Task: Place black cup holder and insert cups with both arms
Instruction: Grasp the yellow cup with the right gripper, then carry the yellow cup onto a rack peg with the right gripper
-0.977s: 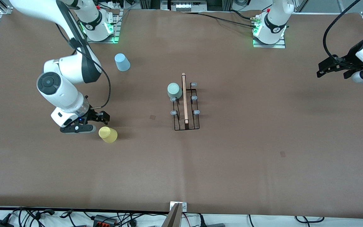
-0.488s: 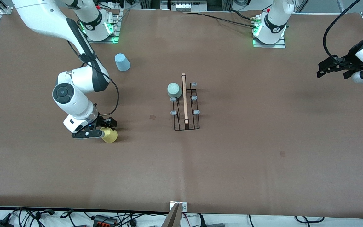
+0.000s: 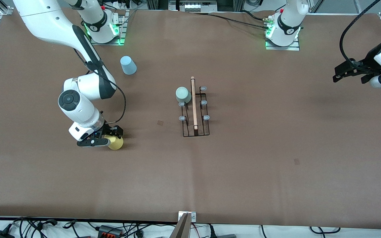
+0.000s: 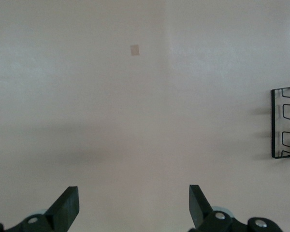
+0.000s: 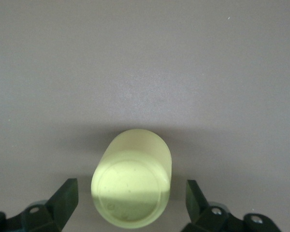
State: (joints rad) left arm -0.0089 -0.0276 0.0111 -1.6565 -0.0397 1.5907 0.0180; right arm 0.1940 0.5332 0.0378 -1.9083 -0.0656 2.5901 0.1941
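The black cup holder (image 3: 195,114) stands mid-table with its wooden rod on top; its edge shows in the left wrist view (image 4: 286,123). The mint green cup (image 3: 183,95) sits on a peg of it. The pale blue cup (image 3: 128,65) stands upside down near the right arm's base. The yellow cup (image 3: 115,142) stands upside down on the table. My right gripper (image 3: 108,136) is open, low at the yellow cup (image 5: 131,178), whose base lies between the spread fingers without touching them. My left gripper (image 3: 341,70) is open and empty, waiting at the left arm's end of the table.
The table is covered by a brown mat (image 3: 243,165). A small patch (image 3: 160,122) marks the mat between the yellow cup and the holder. Cables and a metal bracket (image 3: 187,216) run along the edge nearest the front camera.
My right gripper has moved toward the yellow cup and now has its open fingers around the cup's base. The left arm has not moved.
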